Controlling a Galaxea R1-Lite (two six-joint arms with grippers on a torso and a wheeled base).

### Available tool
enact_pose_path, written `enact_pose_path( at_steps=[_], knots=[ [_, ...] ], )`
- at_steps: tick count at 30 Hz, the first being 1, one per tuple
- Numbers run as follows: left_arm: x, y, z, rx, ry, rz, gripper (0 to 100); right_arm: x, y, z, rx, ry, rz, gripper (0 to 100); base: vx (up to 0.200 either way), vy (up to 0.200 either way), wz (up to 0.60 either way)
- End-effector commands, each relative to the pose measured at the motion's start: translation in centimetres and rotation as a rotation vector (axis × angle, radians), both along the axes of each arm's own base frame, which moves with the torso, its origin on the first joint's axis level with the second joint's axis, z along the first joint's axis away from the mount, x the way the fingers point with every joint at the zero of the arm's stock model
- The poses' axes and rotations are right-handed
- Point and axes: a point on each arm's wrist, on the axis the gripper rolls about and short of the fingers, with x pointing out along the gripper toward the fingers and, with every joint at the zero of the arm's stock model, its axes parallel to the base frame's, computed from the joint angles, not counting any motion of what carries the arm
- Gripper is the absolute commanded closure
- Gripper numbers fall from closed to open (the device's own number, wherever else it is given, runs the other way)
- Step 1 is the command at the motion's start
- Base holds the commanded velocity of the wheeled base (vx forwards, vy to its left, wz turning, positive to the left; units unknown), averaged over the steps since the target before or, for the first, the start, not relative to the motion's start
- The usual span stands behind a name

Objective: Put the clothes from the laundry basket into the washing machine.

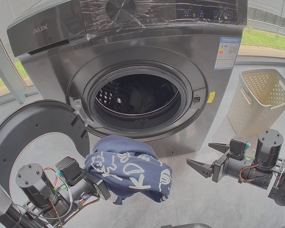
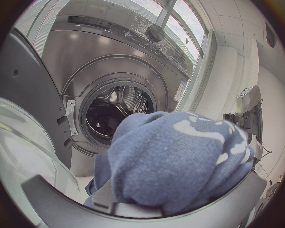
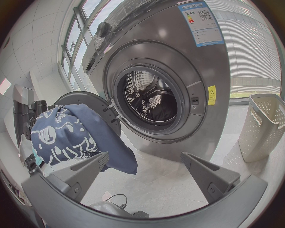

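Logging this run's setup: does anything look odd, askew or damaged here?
Only the crinkled clear plastic film taped across the top front of the grey front-loading washing machine; it looks like a makeshift cover. Nothing looks spilled or damaged.

blue sweatshirt (image 1: 129, 170) drapes over the left gripper (image 1: 104, 191), hiding its tips; dark clothes (image 1: 137, 99) inside the washing machine (image 1: 56, 72) too dim to tell apart; door (image 1: 30, 135) partly behind the left arm (image 1: 38, 192)

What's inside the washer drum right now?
Some dark clothing lies at the bottom of the drum; its perforated wall shows above. The opening's rim hides the nearest part, and the number of pieces cannot be told.
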Motion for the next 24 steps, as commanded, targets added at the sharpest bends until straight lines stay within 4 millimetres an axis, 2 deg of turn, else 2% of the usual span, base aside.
enact_pose_path(
  at_steps=[1, 7, 24],
  knots=[
    [0.11, -0.07, -0.14, 0.002, 0.005, 0.000, 100, 0.00, 0.10, 0.08, 0.007, -0.010, 0.003, 0, 0.200, 0.000, 0.00],
    [0.17, -0.09, -0.36, 0.007, 0.012, 0.001, 100, 0.01, 0.10, 0.19, 0.010, -0.014, 0.003, 0, 0.200, 0.000, 0.00],
    [0.09, -0.35, -0.50, 0.001, 0.023, -0.009, 100, -0.02, 0.33, 0.45, 0.017, -0.026, 0.009, 0, 0.000, 0.000, 0.00]
  ],
)
